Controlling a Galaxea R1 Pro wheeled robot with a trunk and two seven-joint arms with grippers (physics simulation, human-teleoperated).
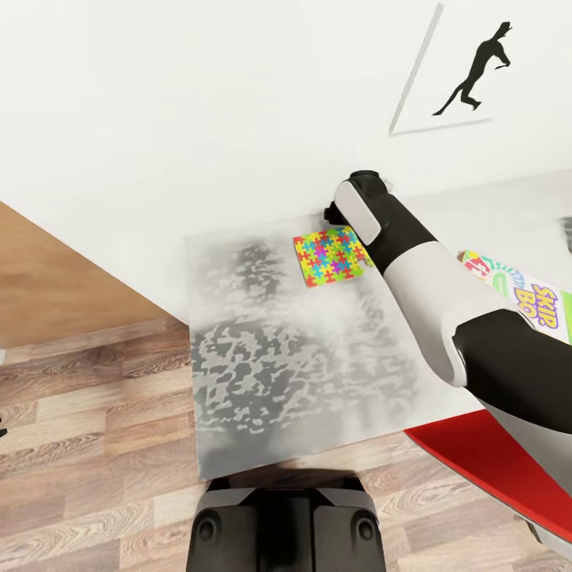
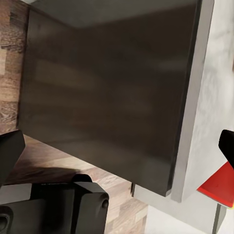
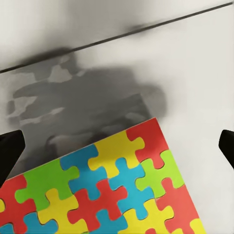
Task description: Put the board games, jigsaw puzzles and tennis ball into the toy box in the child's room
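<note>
Multicolour interlocking jigsaw puzzle (image 3: 105,187) lies flat on mottled grey table (image 1: 262,373) beneath the spread-open right end effector (image 3: 117,146).

You face a plain white wall (image 1: 199,95) with 1 dinosaur silhouette picture (image 1: 469,75) at upper right; wood-plank floor (image 1: 87,445) fills the lower left, brown wood panelling (image 1: 48,278) at left.

"skip bo" on game box (image 1: 531,300)
</note>
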